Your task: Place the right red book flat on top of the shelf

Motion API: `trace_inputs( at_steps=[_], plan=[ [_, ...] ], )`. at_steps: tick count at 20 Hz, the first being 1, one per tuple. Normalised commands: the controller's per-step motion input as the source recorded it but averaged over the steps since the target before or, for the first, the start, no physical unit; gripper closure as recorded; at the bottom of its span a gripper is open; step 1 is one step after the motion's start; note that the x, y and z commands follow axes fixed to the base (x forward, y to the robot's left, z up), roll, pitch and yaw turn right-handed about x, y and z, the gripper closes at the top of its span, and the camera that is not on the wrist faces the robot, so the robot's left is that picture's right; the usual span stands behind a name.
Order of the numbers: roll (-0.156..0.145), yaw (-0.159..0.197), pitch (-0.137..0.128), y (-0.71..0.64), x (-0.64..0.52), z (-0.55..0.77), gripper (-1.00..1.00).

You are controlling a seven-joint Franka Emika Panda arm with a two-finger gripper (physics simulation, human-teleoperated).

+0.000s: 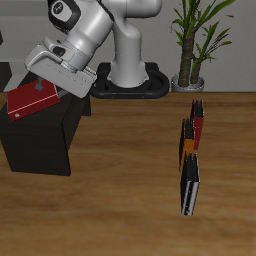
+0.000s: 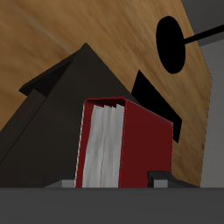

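Note:
My gripper is shut on the right red book, a dark red hardcover. It holds the book tilted, just above the top of the shelf, a low matte black cabinet at the table's side. In the wrist view the book shows its white page block between my fingertips, with the shelf's black top below it. I cannot tell whether the book touches the shelf top.
A row of upright books stands on the table: a slimmer red one, an orange one and a dark one nearer the front edge. A potted plant and the robot base stand at the back.

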Motion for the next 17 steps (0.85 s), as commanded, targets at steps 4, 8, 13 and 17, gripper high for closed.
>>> trace_inputs(
  at_steps=[4,8,13,17],
  plan=[
    [0.076,-0.044,0.04,0.33,0.04,-0.04,-1.0],
    [0.113,-0.05,0.02,0.41,-0.03,0.1,-1.0],
    [0.106,-0.039,-0.006,0.36,-0.09,0.11,-1.0],
    [0.161,-0.052,-0.023,0.48,-0.19,0.08,-1.0]
  ],
)
